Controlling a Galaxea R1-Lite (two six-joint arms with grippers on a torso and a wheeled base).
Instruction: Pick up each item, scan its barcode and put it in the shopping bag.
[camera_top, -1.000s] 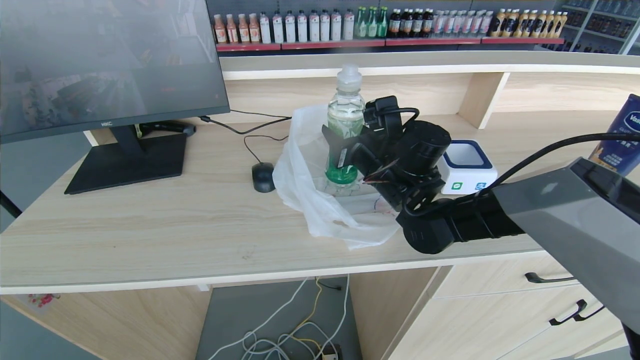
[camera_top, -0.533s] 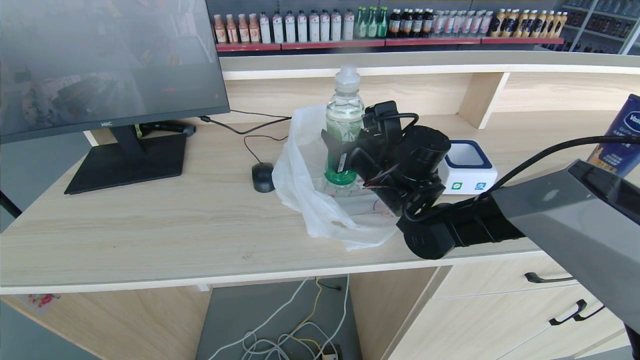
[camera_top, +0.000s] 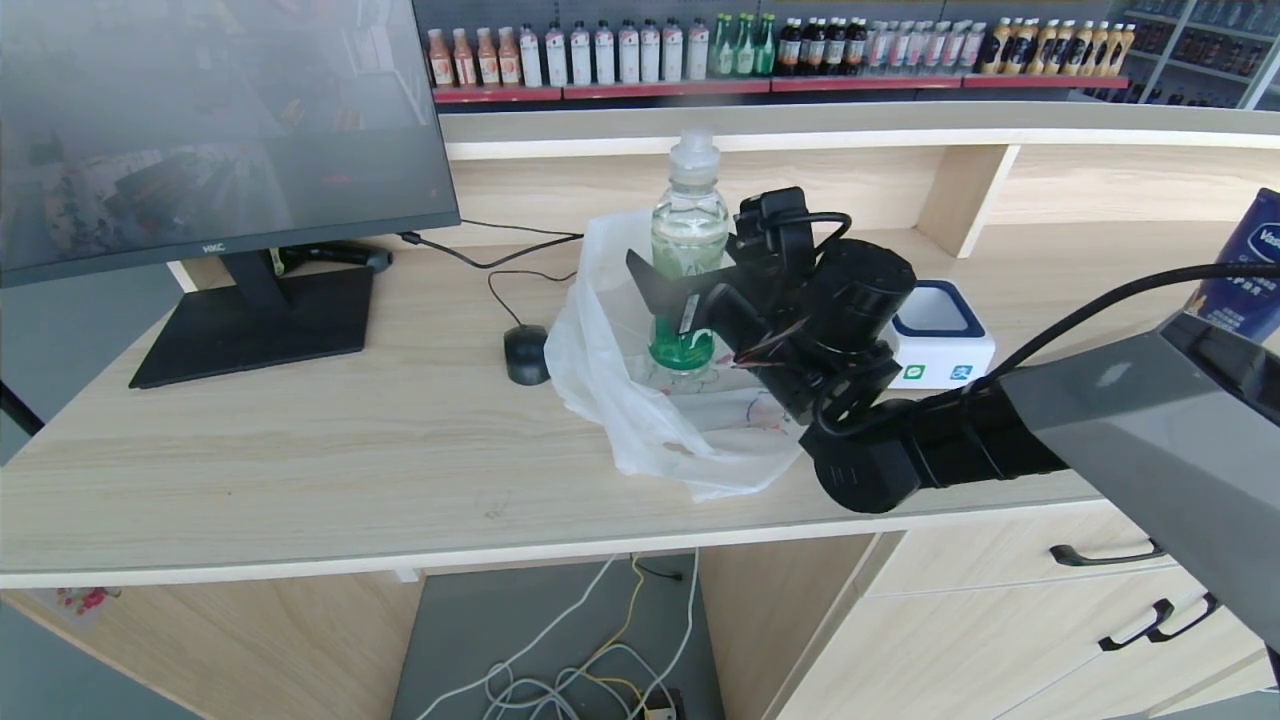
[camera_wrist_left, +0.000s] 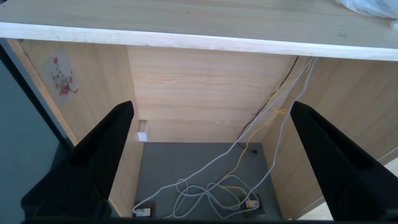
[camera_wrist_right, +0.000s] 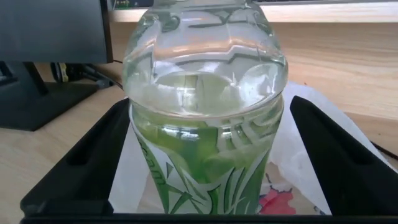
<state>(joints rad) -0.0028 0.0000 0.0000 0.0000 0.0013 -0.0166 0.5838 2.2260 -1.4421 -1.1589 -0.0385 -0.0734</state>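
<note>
A clear bottle (camera_top: 690, 230) with a green label and white cap stands upright inside the white plastic shopping bag (camera_top: 610, 400) on the wooden counter. My right gripper (camera_top: 690, 295) is open around the bottle's lower half, one finger (camera_top: 650, 285) standing off its left side. In the right wrist view the bottle (camera_wrist_right: 205, 124) sits between the two spread fingers (camera_wrist_right: 81, 162) with a gap on each side. My left gripper (camera_wrist_left: 211, 162) is open at the counter's front edge, nothing between its fingers.
A white scanner box with a blue rim (camera_top: 940, 340) stands right of the bag. A mouse (camera_top: 526, 354) lies left of the bag, with a monitor (camera_top: 200, 130) on its stand at far left. A blue carton (camera_top: 1240, 270) is at the right edge. Cables lie under the counter (camera_wrist_left: 211, 180).
My right gripper has opened: its near finger swung out away from the bottle. The bottle stays upright in the bag. The wrist rose slightly.
</note>
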